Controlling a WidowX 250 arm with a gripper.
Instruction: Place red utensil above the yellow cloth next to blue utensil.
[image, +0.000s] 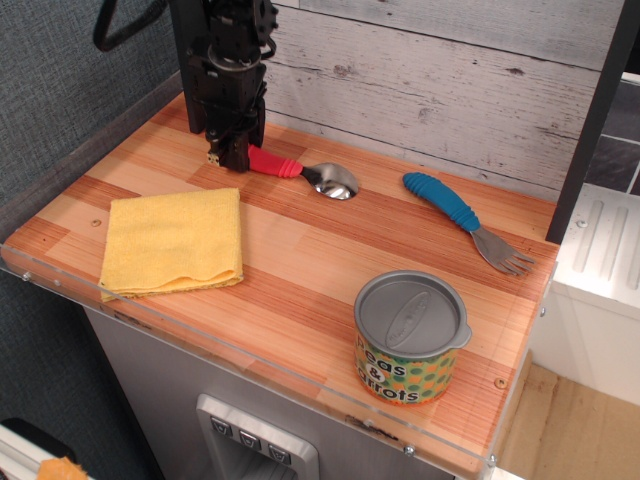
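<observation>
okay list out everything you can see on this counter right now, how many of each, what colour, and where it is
red utensil: 1, spoon with red handle and shiny metal bowl, back of the counter behind the cloth, handle end at the gripper
yellow cloth: 1, yellow, folded, front left of the counter
blue utensil: 1, fork with blue handle and grey tines, back right, apart from the spoon
can: 1, grey lid, green dotted label, upright near the front right
counter: 1, striped wood, clear front edge
gripper: 1, black, back left, down at the spoon's handle end; jaw state unclear
</observation>
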